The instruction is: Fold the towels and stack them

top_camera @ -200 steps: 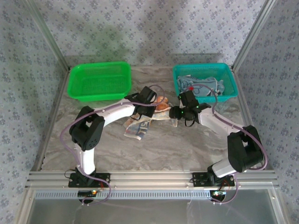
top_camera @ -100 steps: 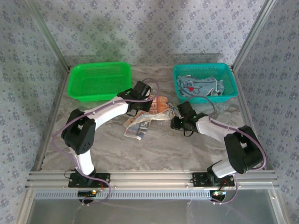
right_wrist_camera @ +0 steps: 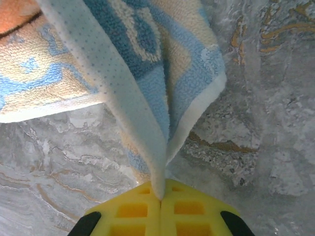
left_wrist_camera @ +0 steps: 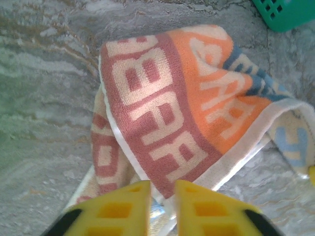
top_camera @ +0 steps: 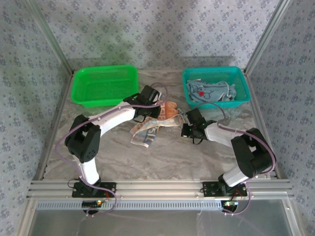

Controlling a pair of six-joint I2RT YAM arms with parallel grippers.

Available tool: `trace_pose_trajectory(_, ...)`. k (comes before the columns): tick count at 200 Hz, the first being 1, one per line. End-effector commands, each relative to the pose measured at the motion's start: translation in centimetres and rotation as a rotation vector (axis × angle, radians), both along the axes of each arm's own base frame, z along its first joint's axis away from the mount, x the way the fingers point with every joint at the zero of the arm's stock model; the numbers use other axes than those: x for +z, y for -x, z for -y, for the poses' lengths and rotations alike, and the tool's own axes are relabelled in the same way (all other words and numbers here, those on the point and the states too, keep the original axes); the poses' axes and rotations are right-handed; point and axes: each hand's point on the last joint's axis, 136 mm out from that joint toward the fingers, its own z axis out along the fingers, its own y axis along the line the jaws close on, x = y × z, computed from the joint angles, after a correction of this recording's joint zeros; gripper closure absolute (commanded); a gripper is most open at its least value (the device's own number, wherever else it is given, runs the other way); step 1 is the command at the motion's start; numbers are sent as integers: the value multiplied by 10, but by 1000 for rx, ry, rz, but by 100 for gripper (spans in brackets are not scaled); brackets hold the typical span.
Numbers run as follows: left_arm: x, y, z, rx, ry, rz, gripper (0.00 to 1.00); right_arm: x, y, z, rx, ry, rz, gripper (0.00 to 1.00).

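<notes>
Marble-look tabletop (top_camera: 172,152) | green plastic mesh basket (top_camera: 78,93) L | teal plastic mesh basket (top_camera: 212,69) R, light-blue cloths (top_camera: 211,91) inside | orange/white/blue-grey striped lettered towel (left_wrist_camera: 167,113) mid-table btwn arms | R gripper (right_wrist_camera: 161,192) clamped on its corner | L gripper (left_wrist_camera: 163,186) jaws slightly apart over hem

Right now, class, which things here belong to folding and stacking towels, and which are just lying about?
Belong: striped towel on the table; blue towels in the teal basket.
Lying about: green basket; the teal basket itself.
</notes>
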Motion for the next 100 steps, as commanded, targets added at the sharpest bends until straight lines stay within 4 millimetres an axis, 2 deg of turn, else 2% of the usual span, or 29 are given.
trace_pose_trajectory(1,-5,10,5,-54,11,-34,69,20,0,10,-12,38,34,100)
trace_pose_trajectory(31,-9,17,19,-132,47,-57,55,44,-3,20,-16,42,42,100)
trace_pose_trajectory(53,-12,22,31,-194,64,-57,50,63,-10,20,-20,27,62,100)
trace_pose_trajectory(70,-18,27,41,-248,61,-52,46,67,-14,21,-21,13,57,100)
trace_pose_trajectory(100,-34,30,51,-304,19,-57,46,70,-21,21,-22,6,48,100)
